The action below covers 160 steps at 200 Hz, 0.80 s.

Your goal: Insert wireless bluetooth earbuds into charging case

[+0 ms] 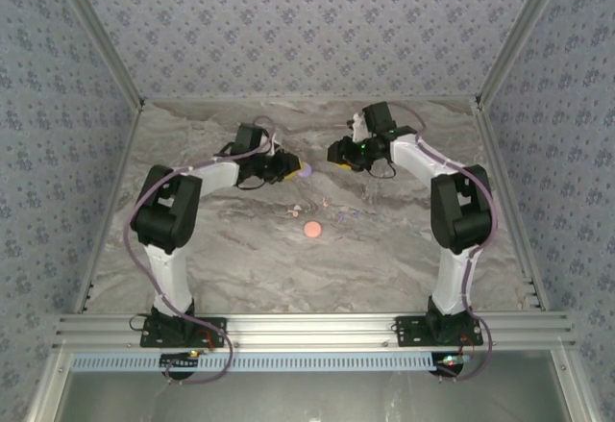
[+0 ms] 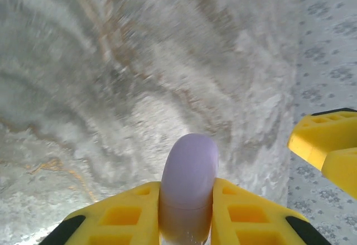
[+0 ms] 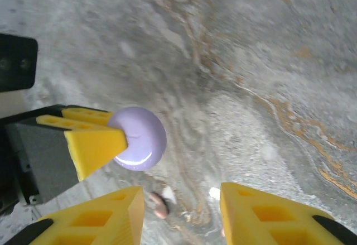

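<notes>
The left gripper (image 2: 187,203) pinches a smooth, glossy lilac case (image 2: 188,167) (a rounded disc) edge-on; the right gripper (image 3: 179,209) stands parted, empty, over the veined marble table (image 2: 111,89).

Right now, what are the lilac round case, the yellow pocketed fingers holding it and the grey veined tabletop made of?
Lilac round case: likely smooth plastic, semi-gloss; soft highlights.
Yellow fingers: likely rigid plastic, matte; recessed pockets.
Grey veined tabletop: marble look, stone or printed laminate; cannot tell.
</notes>
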Each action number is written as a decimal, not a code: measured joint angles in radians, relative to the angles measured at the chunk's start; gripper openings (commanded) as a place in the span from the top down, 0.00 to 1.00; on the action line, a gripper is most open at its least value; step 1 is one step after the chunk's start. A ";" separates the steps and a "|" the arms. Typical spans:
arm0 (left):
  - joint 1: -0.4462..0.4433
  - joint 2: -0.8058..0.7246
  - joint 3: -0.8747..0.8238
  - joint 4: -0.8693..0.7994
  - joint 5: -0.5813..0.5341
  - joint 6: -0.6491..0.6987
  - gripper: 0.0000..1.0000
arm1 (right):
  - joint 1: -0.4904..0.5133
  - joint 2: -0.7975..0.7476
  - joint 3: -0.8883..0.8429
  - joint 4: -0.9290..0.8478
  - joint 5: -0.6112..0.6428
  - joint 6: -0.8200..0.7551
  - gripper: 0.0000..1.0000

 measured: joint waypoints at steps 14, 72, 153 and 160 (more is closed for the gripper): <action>0.006 -0.058 -0.009 0.019 0.003 0.018 0.78 | -0.010 -0.037 0.000 0.012 -0.035 -0.023 0.54; 0.008 -0.245 -0.037 0.111 0.060 0.086 0.78 | -0.043 -0.128 0.005 0.036 -0.226 -0.106 0.50; 0.002 -0.330 -0.071 0.161 0.130 0.138 0.79 | -0.040 -0.161 0.019 0.095 -0.408 -0.137 0.44; -0.001 -0.331 -0.071 0.161 0.134 0.142 0.79 | -0.038 -0.161 0.022 0.095 -0.415 -0.140 0.44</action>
